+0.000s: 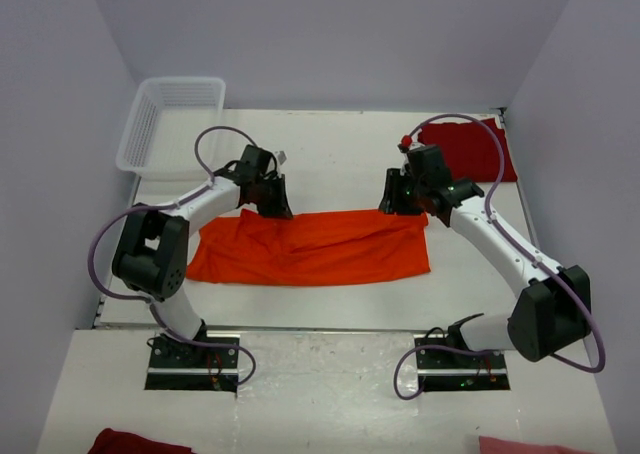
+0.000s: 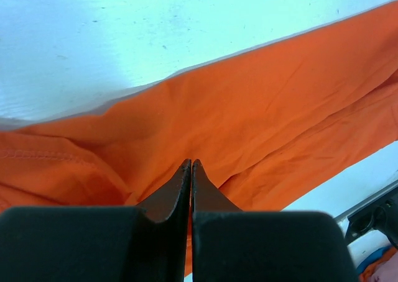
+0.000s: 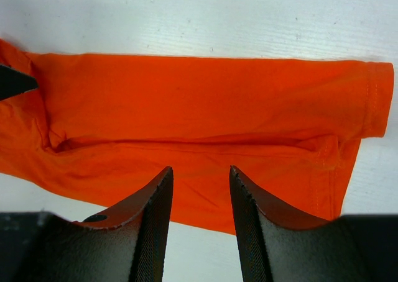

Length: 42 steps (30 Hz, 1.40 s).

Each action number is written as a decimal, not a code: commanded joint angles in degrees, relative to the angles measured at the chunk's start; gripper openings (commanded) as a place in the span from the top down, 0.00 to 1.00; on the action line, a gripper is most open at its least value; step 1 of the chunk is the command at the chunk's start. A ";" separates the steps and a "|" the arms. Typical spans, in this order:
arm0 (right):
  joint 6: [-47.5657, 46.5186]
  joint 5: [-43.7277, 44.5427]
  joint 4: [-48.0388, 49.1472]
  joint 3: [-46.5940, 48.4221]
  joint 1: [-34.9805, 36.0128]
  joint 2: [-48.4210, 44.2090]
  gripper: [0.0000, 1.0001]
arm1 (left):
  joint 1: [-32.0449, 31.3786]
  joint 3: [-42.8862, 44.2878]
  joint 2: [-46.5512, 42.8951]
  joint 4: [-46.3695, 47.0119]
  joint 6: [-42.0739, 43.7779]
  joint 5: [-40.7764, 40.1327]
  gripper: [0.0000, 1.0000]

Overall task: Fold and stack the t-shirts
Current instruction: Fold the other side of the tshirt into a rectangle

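Observation:
The bright orange t-shirt (image 1: 310, 246) lies folded into a long strip across the middle of the table. It also shows in the left wrist view (image 2: 261, 108) and the right wrist view (image 3: 205, 102). My left gripper (image 1: 275, 206) (image 2: 191, 163) is at the shirt's back edge, a little left of its middle, its jaws closed together where the cloth bunches up toward them. My right gripper (image 1: 400, 206) (image 3: 200, 169) hovers open and empty over the shirt's far right edge, near the sleeve hem. The dark red t-shirt (image 1: 465, 149) lies at the back right of the table.
A white lattice basket (image 1: 170, 124) stands at the back left corner. Walls close in the table on three sides. More cloth, dark red (image 1: 135, 441) and pink (image 1: 525, 444), lies on the near ledge below the arm bases.

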 commanded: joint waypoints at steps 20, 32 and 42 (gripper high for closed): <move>-0.53 -3.70 3.66 -2.69 -0.50 -3.77 0.57 | -2.34 0.40 -6.61 -8.03 4.98 -19.19 0.70; -0.71 -3.88 3.75 -2.78 -0.86 -4.21 0.57 | -1.73 -1.01 -2.83 -6.62 5.94 -13.13 0.71; -0.71 -3.79 4.19 -3.22 -1.12 -3.60 0.57 | -1.81 -3.90 -4.50 -5.92 6.38 -9.52 0.77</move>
